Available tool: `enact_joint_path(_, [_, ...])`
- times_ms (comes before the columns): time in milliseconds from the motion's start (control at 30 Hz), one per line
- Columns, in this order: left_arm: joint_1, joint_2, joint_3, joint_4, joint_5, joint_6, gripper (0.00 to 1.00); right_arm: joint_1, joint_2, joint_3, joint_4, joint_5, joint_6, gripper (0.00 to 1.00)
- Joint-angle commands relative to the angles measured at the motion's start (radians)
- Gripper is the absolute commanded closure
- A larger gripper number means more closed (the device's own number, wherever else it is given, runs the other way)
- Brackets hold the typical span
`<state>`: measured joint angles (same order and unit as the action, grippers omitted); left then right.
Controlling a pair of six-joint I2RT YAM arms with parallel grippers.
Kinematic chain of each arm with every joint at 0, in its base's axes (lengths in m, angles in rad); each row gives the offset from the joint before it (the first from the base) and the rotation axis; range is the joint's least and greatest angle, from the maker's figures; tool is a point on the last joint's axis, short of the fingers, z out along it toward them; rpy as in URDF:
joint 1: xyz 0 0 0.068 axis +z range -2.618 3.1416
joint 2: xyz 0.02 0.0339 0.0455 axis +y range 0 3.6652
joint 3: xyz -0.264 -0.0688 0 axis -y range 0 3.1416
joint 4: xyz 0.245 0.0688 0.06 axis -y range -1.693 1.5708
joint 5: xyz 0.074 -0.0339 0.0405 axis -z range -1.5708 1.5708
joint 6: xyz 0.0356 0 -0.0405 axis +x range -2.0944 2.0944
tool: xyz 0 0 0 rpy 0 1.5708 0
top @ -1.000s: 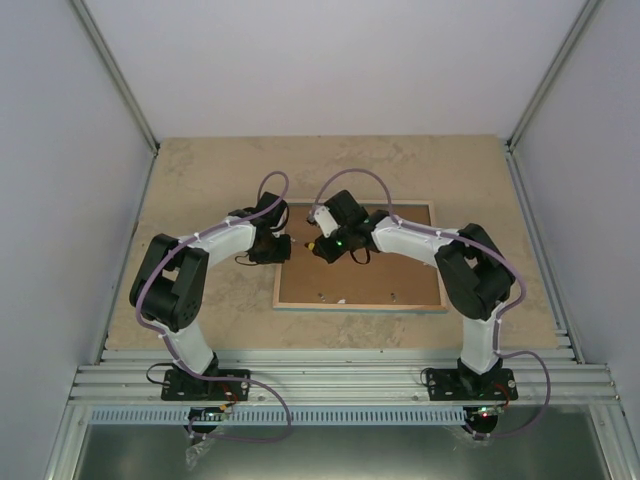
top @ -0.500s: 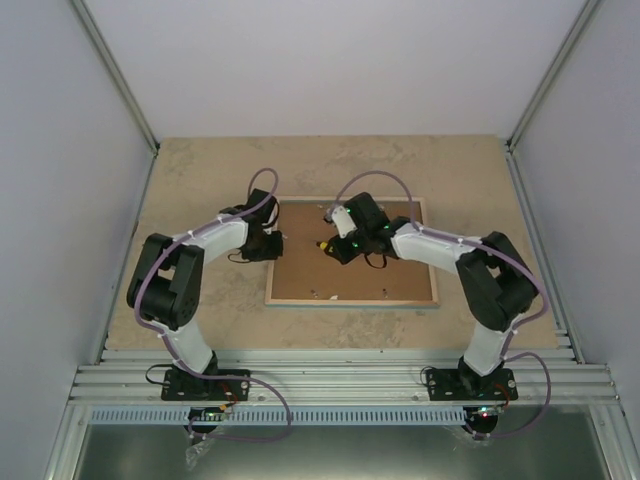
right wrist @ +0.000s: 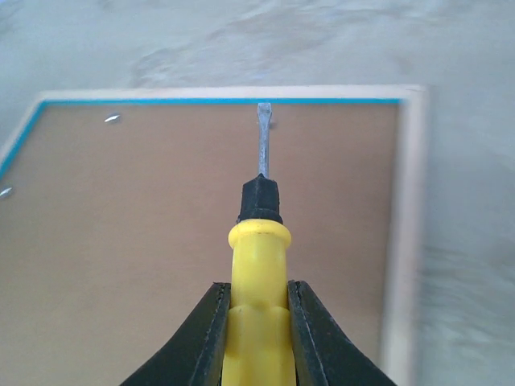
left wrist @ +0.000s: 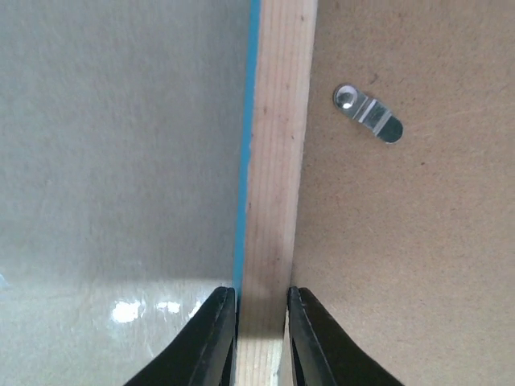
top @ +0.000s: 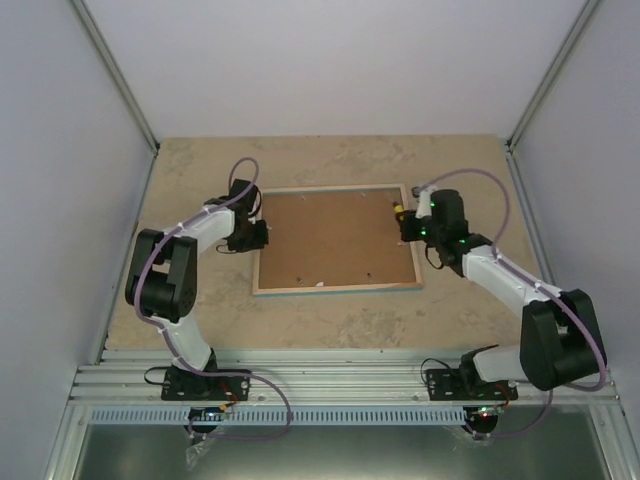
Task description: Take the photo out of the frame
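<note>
The left gripper [left wrist: 261,299] is narrow, pinching the side rail of the frame [left wrist: 272,161], which lies back-up; a metal clip [left wrist: 368,113] sits ahead to its right. The right gripper [right wrist: 257,291] is closed on a yellow screwdriver [right wrist: 259,249], the blade pointing ahead over the brown back panel [right wrist: 145,233].

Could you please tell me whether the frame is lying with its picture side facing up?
No, the frame lies with its brown back panel upward, a metal clip showing on it in the left wrist view.
</note>
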<state>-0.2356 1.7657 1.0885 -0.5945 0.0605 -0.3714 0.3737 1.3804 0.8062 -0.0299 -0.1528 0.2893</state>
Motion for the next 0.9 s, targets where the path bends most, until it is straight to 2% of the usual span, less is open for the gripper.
enact_joint_path(0, [0.010,0.029,0.061,-0.012,-0.039,0.018,0.77,-0.129,-0.053,-0.099,0.073,0.088,0.117,1.00])
enact_joint_path(100, [0.012,0.040,0.072,-0.025,-0.056,0.024,0.72,-0.220,-0.068,-0.154,0.100,0.102,0.173,1.00])
enact_joint_path(267, [0.013,0.004,0.074,-0.037,-0.096,0.019,0.57,-0.328,-0.019,-0.182,0.114,0.088,0.207,1.00])
enact_joint_path(500, [0.013,-0.158,0.019,-0.019,-0.104,0.016,0.39,-0.409,0.076,-0.175,0.101,0.053,0.207,1.00])
enact_joint_path(600, [0.013,-0.245,-0.018,0.002,-0.095,0.012,0.35,-0.423,0.107,-0.173,0.093,0.054,0.202,0.98])
enact_joint_path(667, [0.013,-0.293,-0.038,0.015,-0.094,0.009,0.32,-0.429,0.115,-0.177,0.087,0.062,0.201,0.95])
enact_joint_path(800, [0.013,-0.345,-0.045,0.027,-0.078,0.005,0.30,-0.434,0.121,-0.186,0.074,0.073,0.197,0.79])
enact_joint_path(867, [0.013,-0.352,-0.043,0.031,-0.061,0.002,0.30,-0.435,0.119,-0.193,0.065,0.082,0.196,0.78])
